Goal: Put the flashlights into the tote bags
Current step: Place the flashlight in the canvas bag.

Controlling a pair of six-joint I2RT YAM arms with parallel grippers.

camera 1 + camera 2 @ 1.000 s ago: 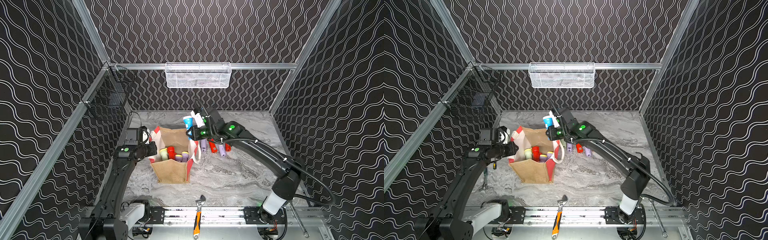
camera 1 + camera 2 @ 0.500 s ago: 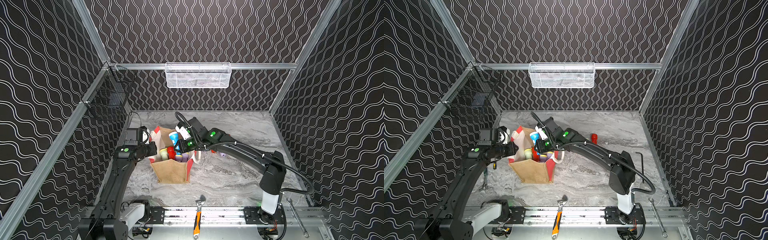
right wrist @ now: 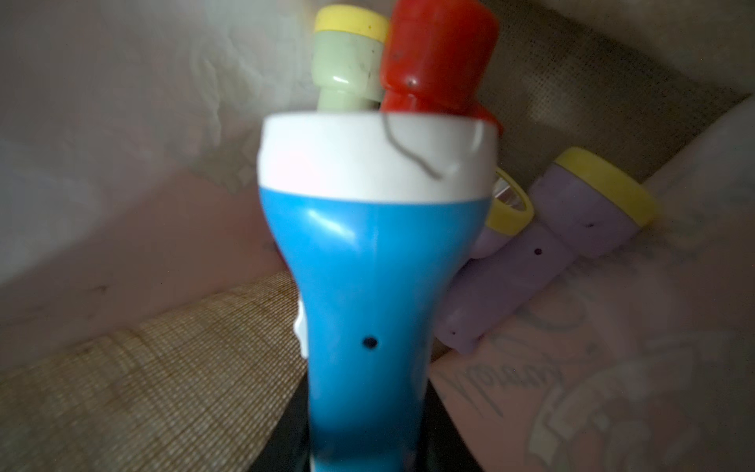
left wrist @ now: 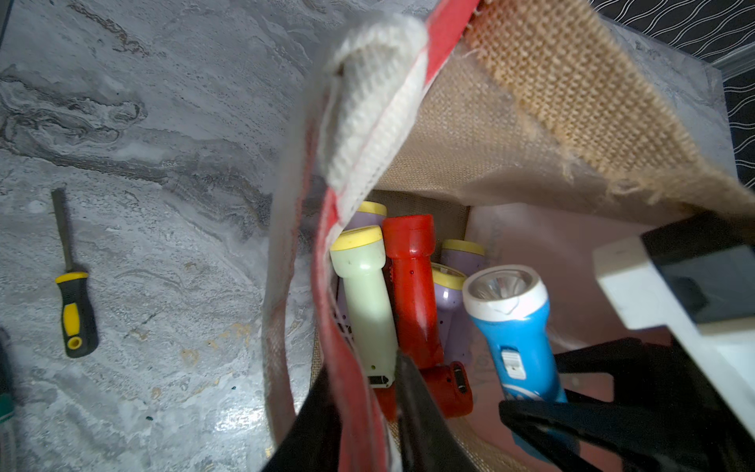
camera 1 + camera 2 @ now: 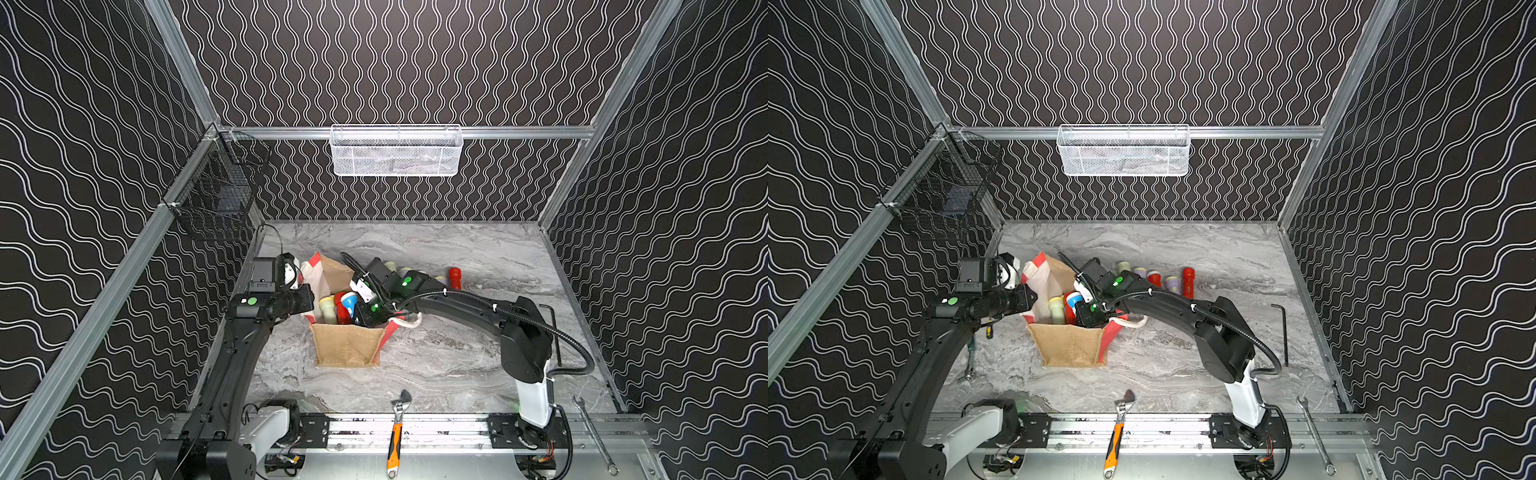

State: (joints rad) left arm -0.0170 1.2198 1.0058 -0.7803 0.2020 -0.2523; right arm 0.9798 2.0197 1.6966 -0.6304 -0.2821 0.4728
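Note:
The tan jute tote bag (image 5: 347,347) (image 5: 1069,345) stands open left of centre. My left gripper (image 4: 367,412) (image 5: 305,301) is shut on its red-and-white side panel (image 4: 359,135), holding it aside. Reaching down into the bag's mouth, my right gripper (image 3: 367,429) (image 5: 365,316) is shut on a blue flashlight (image 3: 367,253) (image 4: 510,318) (image 5: 1074,299), head up. Pale green (image 4: 363,298), red (image 4: 410,286) and lilac (image 3: 543,261) flashlights lie inside. Several more flashlights lie on the table behind the right arm, among them a red one (image 5: 1188,277) (image 5: 454,277) and a pale green one (image 5: 1122,267).
A white mesh basket (image 5: 396,151) hangs on the back wall, and a black wire basket (image 5: 216,199) on the left wall. An orange-handled wrench (image 5: 397,432) and a spanner (image 5: 594,432) lie at the front rail. A hex key (image 5: 1284,332) lies right, a screwdriver (image 4: 75,302) left.
My right arm has swung left from above the table's flashlights and lowered the blue flashlight into the bag. The left gripper has kept its hold on the side panel.

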